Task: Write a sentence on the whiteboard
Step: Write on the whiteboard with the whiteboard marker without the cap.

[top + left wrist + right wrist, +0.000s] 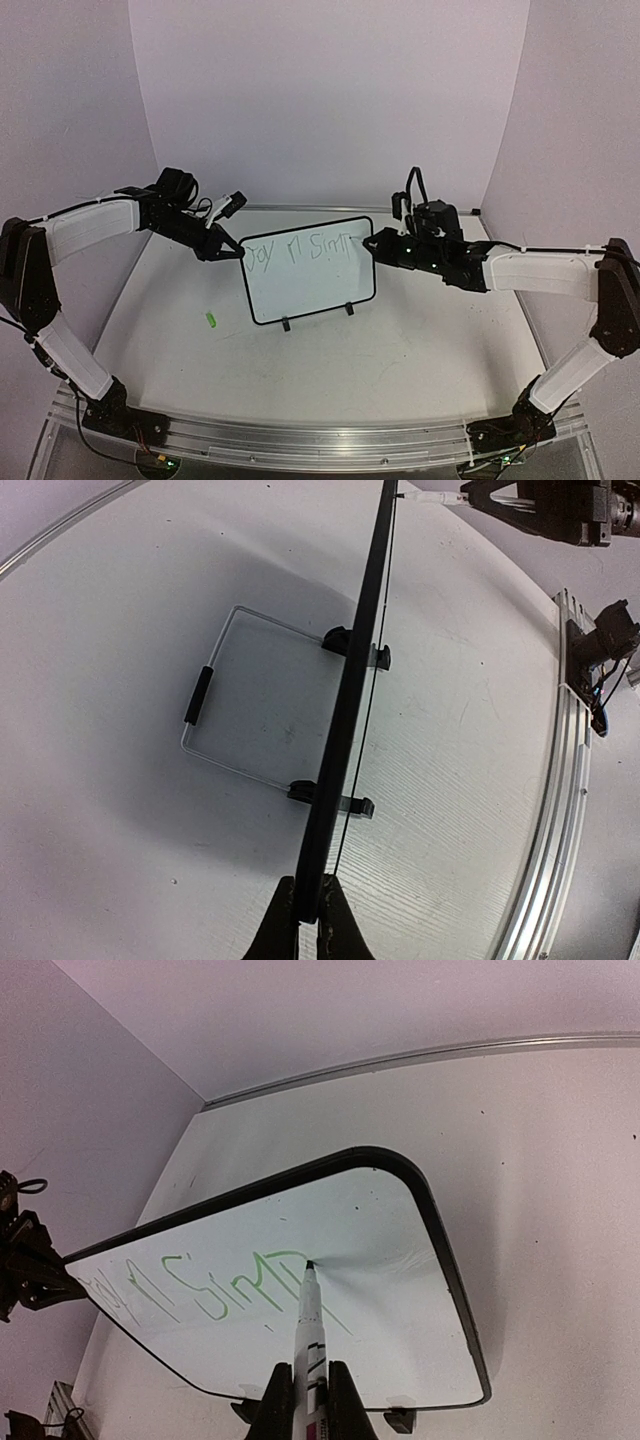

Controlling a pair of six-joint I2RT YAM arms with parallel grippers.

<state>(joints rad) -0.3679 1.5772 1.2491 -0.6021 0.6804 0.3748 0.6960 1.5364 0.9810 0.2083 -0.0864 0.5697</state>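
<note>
The writing looks half done. The small white board with a thin black frame [312, 290] stands toward the far edge of the white bench [430, 350], with a green handwritten sentence [305, 247] along its top. The left hand [236, 252], arm stretched out, pinches the board's left edge. The right hand [376, 243] is clamped on a white marker pen [310, 1325], its tip on the board. The next move is likely to finish the word, pressing softly.
</note>
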